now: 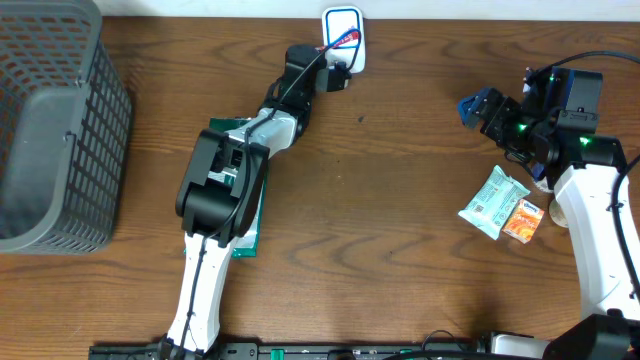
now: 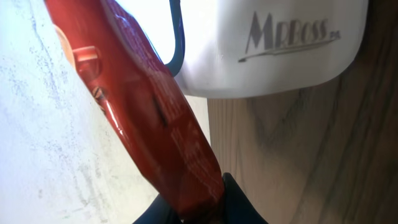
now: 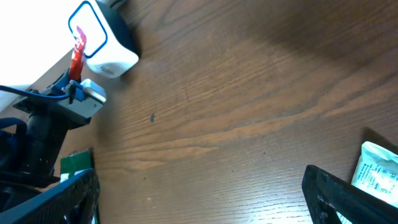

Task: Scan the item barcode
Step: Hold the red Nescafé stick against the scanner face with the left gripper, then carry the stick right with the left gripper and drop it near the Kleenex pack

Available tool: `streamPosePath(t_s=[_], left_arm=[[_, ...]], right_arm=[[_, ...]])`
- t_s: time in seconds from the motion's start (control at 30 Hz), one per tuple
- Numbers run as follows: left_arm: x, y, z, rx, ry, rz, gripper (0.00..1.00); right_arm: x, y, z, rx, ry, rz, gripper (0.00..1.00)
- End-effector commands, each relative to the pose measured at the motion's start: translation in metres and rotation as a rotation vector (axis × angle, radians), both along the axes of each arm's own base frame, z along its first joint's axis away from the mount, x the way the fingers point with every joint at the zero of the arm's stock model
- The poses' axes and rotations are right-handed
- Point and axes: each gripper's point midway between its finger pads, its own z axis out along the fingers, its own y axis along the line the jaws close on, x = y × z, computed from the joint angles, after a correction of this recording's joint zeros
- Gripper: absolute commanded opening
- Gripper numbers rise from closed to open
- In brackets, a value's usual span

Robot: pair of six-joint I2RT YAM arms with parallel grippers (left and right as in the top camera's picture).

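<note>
Your red packet is at the far edge of the desk, near the middle, held across the blue-outlined window of the white scanner; in the left wrist view the glossy red packet runs slantwise up from the jaws, just beside the scanner, whose white body carries grey lettering; whether packet and scanner touch cannot be told; your left gripper has its jaws pinched nearly together on the packet's lower end, the arm stretched away from you toward the scanner; a flat green box lies on the desk partly under that arm; well apart, on the right side, your right gripper hangs above bare wood with its jaws spread wide and nothing between them; near it, closer to you, a green and white packet lies on the desk with a small orange packet touching its right side; a grey mesh basket stands at the far left.
</note>
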Motion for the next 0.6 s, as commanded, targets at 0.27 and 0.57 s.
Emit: streamPosePath(t_s=[0.27,0.57], left_arm=[[0.013,0.008,0.027,-0.035,-0.081,0.007,0.07],[-0.003,-0.014,0.111,-0.290,-0.186,0.134,0.07]], right_arm=[[0.001,-0.004,0.012,-0.017,-0.033,0.001,0.99],[0.001,-0.004,0.012,-0.017,-0.033,0.001,0.99]])
